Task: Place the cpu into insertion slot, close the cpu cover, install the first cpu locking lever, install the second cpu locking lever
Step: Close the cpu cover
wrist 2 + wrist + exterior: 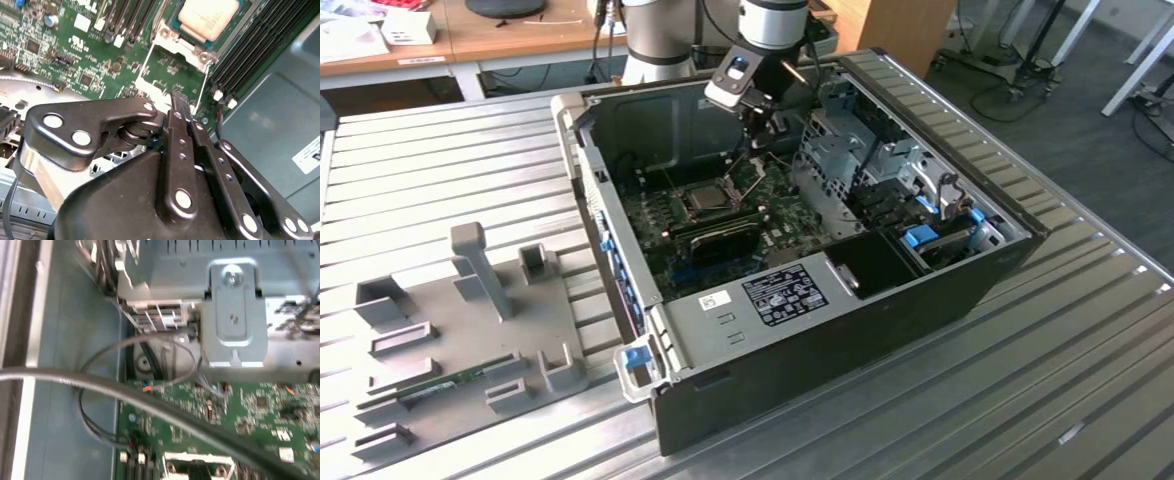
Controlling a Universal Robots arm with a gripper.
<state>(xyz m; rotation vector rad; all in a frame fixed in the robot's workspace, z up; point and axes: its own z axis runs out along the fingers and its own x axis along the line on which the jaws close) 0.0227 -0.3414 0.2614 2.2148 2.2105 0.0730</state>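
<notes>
The cpu (207, 17) has a dull, pale metal top. The cpu cover (182, 46) is bare silvery metal. The gripper (177, 100) is smooth black with a slight gloss, probably plastic, studded with shiny rivets (52, 120). The motherboard (75, 55) is lacquered green. The table (1067, 330) is ribbed, matt grey metal.

So the arm (774, 18) comes in steeply from the top of the exterior view. Its pale last joint is up high, and the black gripper (761, 135) hangs off it, pointing near enough straight down. In the second wrist view the gripper (179, 102) has its two black fingers (176, 150) pressed together side by side, with no gap at the tips, nothing pinched between them, and the linkage knuckles folded out to either side.
</notes>
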